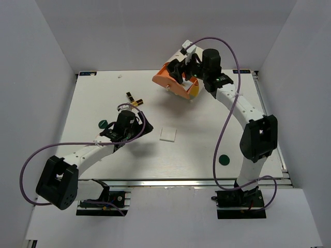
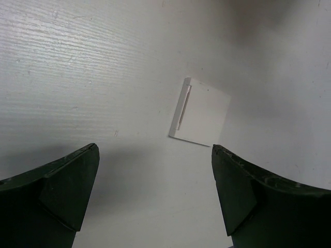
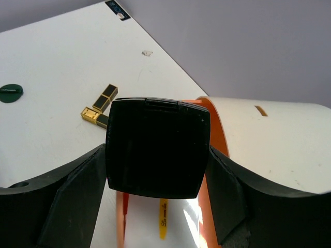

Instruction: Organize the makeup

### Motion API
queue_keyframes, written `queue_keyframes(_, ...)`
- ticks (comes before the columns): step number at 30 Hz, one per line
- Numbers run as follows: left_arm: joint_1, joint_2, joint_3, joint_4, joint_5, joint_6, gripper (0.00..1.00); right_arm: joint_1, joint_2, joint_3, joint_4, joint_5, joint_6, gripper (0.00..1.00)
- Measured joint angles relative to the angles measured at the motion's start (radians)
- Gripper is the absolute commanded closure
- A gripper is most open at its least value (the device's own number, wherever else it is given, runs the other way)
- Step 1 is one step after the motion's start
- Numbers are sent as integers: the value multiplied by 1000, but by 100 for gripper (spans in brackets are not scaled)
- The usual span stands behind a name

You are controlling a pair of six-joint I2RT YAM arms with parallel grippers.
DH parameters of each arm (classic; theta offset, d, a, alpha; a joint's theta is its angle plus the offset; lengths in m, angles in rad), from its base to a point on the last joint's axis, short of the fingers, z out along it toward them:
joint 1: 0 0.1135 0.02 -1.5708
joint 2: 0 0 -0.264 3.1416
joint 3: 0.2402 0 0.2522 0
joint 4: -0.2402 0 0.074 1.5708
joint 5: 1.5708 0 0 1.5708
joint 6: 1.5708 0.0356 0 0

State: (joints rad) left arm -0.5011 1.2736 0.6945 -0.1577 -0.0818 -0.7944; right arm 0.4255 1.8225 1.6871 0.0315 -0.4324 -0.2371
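My right gripper [image 3: 156, 155] is shut on a black rounded-square compact [image 3: 155, 139] and holds it above the open orange drawer [image 3: 214, 134] of the cream cylinder [image 3: 274, 134]. In the top view this gripper [image 1: 182, 70] hovers over the drawer [image 1: 170, 82] at the back of the table. My left gripper [image 2: 155, 191] is open and empty, low over the table just short of a white square palette [image 2: 201, 111]. In the top view the left gripper [image 1: 145, 127] sits to the left of the palette [image 1: 168, 134]. Two black-and-gold lipstick tubes [image 1: 133, 99] lie behind it; they also show in the right wrist view [image 3: 101, 106].
One dark green disc [image 1: 102, 124] lies left of the left wrist; it also shows in the right wrist view [image 3: 10, 92]. Another green disc [image 1: 223, 159] lies near the right arm's base. Grey walls enclose the table [image 1: 196, 150] on three sides.
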Motion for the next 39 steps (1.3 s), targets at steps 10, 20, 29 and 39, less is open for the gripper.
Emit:
queue_keyframes(10,0,3,5,0,14,1,2,0,126,117,-37,12,-8,15)
queue_keyframes(20,-3,83,73,-1,46,18,2,0,139,185,-36,15,-13,12)
queue_keyframes(29,-98,288,243,-87,13,75,2,-87,23,56,-17,-48,119,31)
queue_keyframes(39,-201,553,471,-224,-100,118,2,-267,-392,-382,0,-75,157,12)
